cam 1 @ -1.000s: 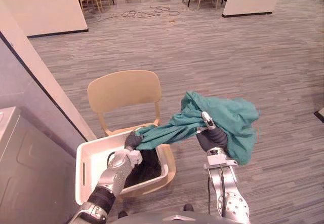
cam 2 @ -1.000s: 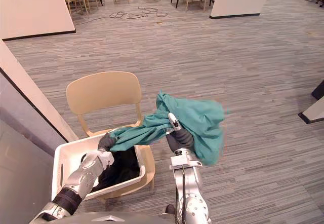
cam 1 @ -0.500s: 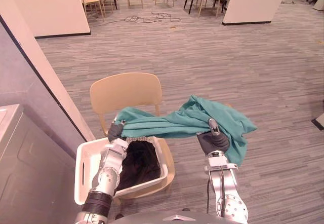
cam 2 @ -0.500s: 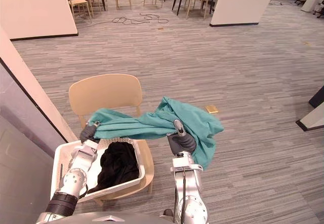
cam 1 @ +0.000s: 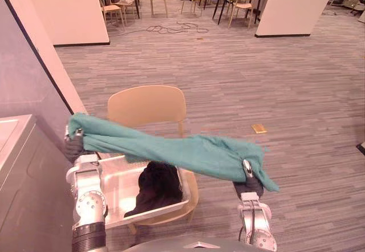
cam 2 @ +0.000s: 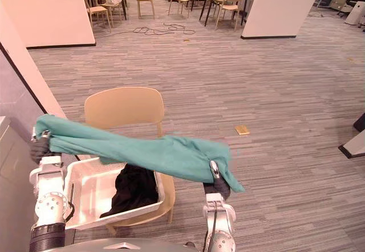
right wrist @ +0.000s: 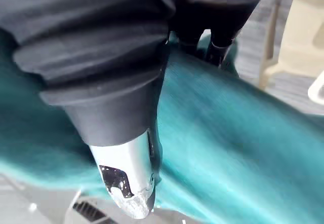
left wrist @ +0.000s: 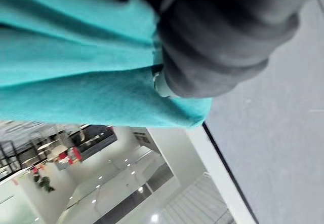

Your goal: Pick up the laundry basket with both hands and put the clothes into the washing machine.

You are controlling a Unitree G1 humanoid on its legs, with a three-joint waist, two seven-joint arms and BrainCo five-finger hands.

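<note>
Left hand [cam 1: 74,146] and right hand [cam 1: 249,179] each clenched on an end of one long teal fabric garment [cam 1: 171,150].
Head views: garment stretched between the hands in soft folds, above white rectangular plastic laundry basket [cam 1: 149,211] holding crumpled black cloth [cam 1: 157,185]. Basket sits on curved-back beige wooden chair [cam 1: 147,105], with grey metal washing machine [cam 1: 23,181] beside the left arm. Left wrist view: matte teal cloth bunched against ribbed cover. Right wrist view: dark fingertips [right wrist: 218,49] pressed into teal folds.

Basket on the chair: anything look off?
The white basket sits skewed on the beige chair, seemingly overhanging the seat's left side. A black garment is heaped against one wall. The teal garment spans left hand and right hand above it.
</note>
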